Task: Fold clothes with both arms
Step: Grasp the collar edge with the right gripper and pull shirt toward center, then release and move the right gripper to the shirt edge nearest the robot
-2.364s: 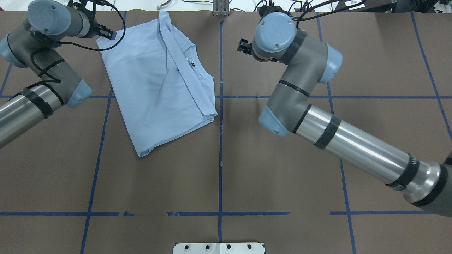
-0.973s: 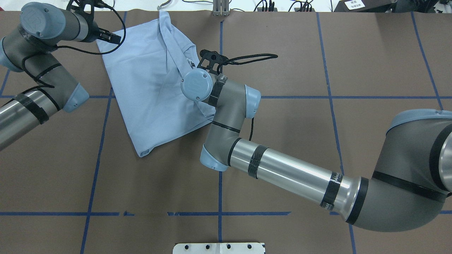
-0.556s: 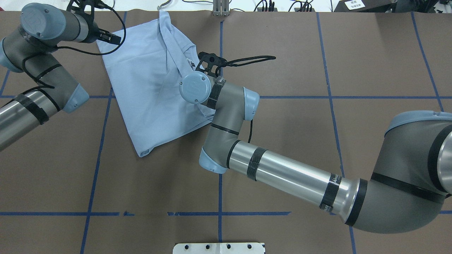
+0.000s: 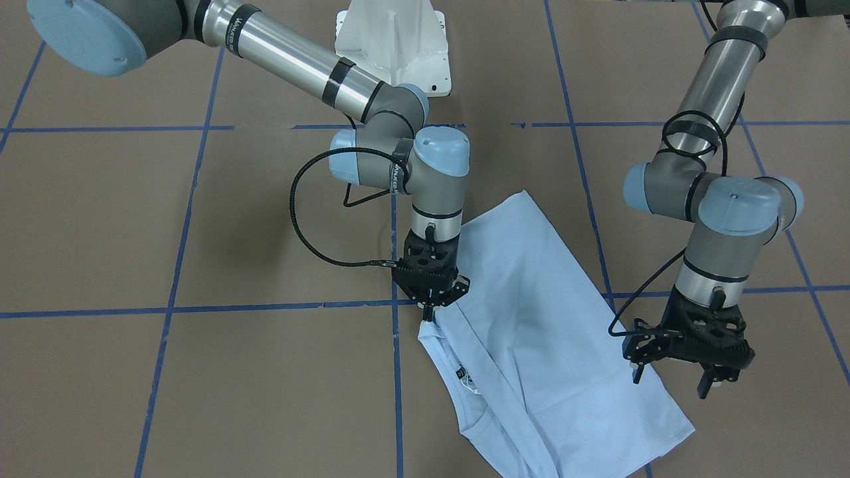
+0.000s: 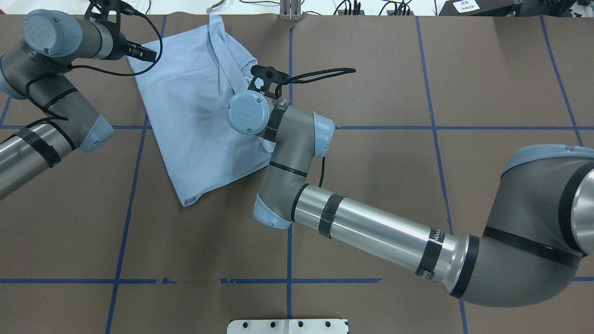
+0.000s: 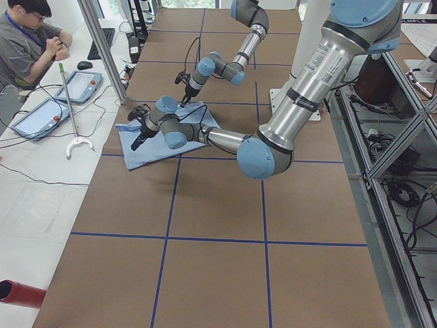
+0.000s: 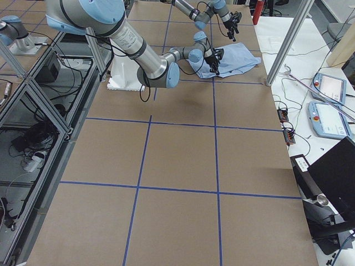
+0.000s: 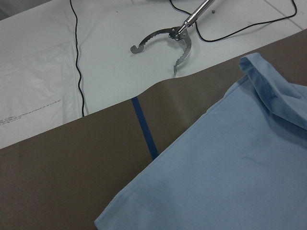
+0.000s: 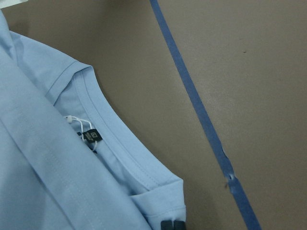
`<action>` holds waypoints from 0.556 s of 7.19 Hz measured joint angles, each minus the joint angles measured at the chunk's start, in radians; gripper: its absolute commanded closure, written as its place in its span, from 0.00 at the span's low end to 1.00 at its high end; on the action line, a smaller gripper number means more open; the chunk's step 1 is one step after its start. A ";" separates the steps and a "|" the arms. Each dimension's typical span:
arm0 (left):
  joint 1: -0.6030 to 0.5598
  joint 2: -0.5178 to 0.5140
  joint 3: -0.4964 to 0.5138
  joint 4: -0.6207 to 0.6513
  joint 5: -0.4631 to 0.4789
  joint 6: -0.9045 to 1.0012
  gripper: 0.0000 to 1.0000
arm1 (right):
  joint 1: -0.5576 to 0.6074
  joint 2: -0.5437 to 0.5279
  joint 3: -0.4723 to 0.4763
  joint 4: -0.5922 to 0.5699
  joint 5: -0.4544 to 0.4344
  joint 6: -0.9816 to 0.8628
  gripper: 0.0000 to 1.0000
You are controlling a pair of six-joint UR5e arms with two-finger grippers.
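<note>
I log T-shirt (image 5: 195, 116) long axis diagonal overhead, collar frame-right. Neck label (image 9: 93, 135) is hidden there, clear from right wrist. Right gripper (image 4: 430, 309) pinches the T-shirt; left gripper (image 4: 672, 377) is splayed.

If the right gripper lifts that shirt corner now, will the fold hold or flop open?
Likely floppy: the light blue folded T-shirt lies in soft creases, so it should droop from the right gripper. Probably light, being thin cloth. Its loose layers may slip apart, with the left gripper open.

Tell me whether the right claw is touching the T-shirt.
Touching. In the right wrist view the right claw pinches the folded corner of the T-shirt; the front-facing view agrees.
</note>
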 measured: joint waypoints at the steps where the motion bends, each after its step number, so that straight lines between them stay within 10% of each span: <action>1: 0.001 0.000 -0.001 -0.001 0.000 -0.001 0.00 | -0.011 -0.043 0.120 -0.084 0.002 -0.002 1.00; 4: 0.004 0.000 -0.001 -0.005 0.000 -0.006 0.00 | -0.132 -0.367 0.684 -0.329 -0.048 0.009 1.00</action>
